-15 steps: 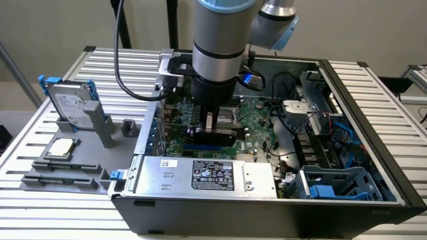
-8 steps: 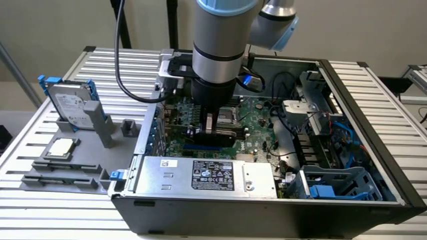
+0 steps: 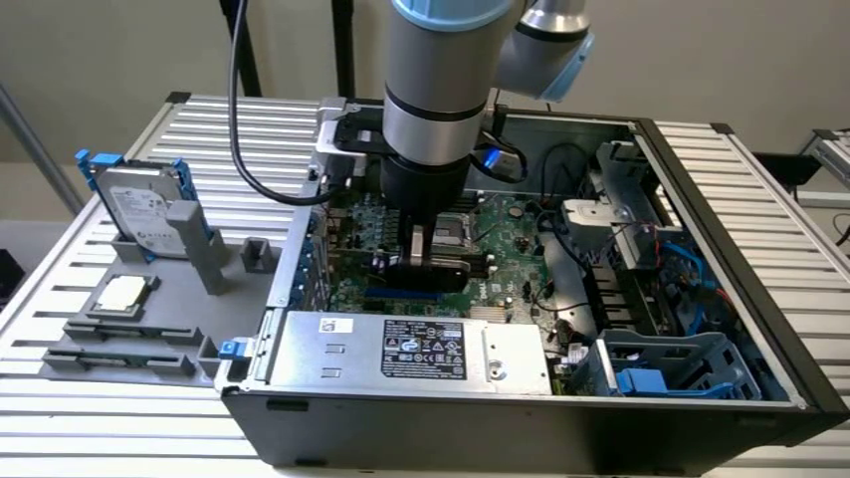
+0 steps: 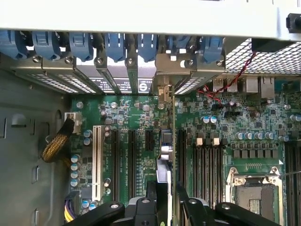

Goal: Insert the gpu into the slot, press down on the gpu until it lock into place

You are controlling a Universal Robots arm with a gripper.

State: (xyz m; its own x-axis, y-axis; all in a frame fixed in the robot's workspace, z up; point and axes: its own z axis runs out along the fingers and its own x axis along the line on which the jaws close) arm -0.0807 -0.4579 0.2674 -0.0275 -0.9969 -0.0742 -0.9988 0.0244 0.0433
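Fingers [image 4: 151, 200] clamped partway on gpu [image 3: 436, 267] top edge, card upright over slot [image 3: 398, 296]. Likely stiff, light, fragile; hold by edges.

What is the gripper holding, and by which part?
The gpu, its top edge clamped in the jaws of the gripper.

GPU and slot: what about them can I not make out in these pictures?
1. Exterior view: the arm and claw hide the top of the GPU; whether its edge is in the slot cannot be told.
2. Wrist view: the edge-on GPU covers the slot; the frame edge cuts off the claw.
3. Exterior view: power supply label too small to read.
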